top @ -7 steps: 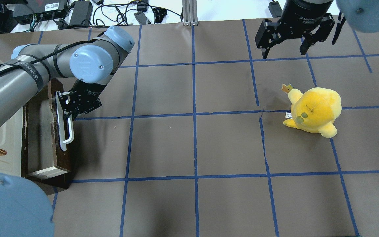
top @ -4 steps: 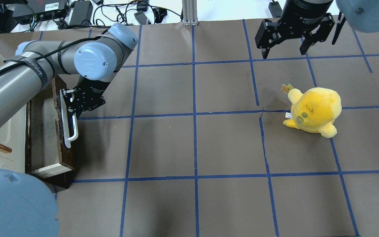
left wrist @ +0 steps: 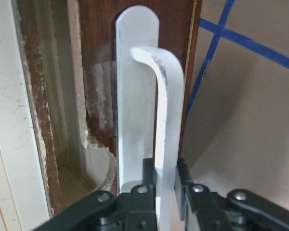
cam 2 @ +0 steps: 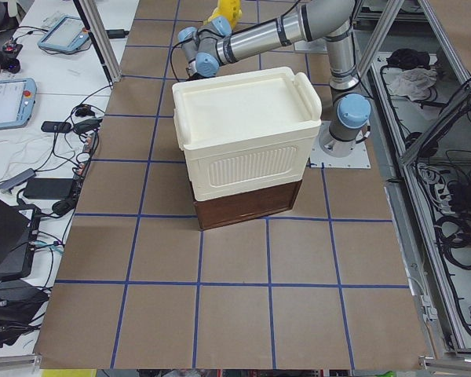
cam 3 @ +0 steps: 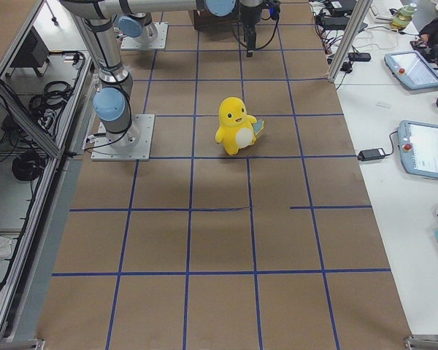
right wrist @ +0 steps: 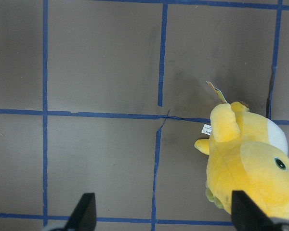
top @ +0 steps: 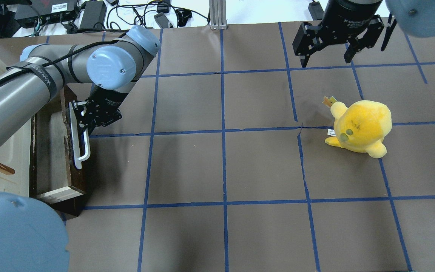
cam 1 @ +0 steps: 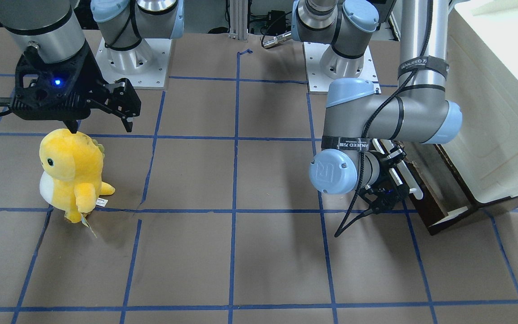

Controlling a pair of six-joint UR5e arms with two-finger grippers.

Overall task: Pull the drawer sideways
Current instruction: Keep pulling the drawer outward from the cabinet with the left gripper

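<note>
- Overhead exterior view: the drawer [top: 51,151] sits at the table's left edge, partly out from under the cream cabinet top [top: 10,181]. Its white bar handle [top: 80,147] has its long axis running toward and away from the robot.
- The left gripper [left wrist: 164,180] has its 2 fingers pinched narrow on that bar, near its far end.
- I'd judge the pull goes square to the bar, rightward toward the table's middle.
- The right gripper [top: 326,60] hangs wide open and holds nothing. It is well apart, beyond the yellow plush toy [top: 361,126], so the left arm is far nearer.
</note>
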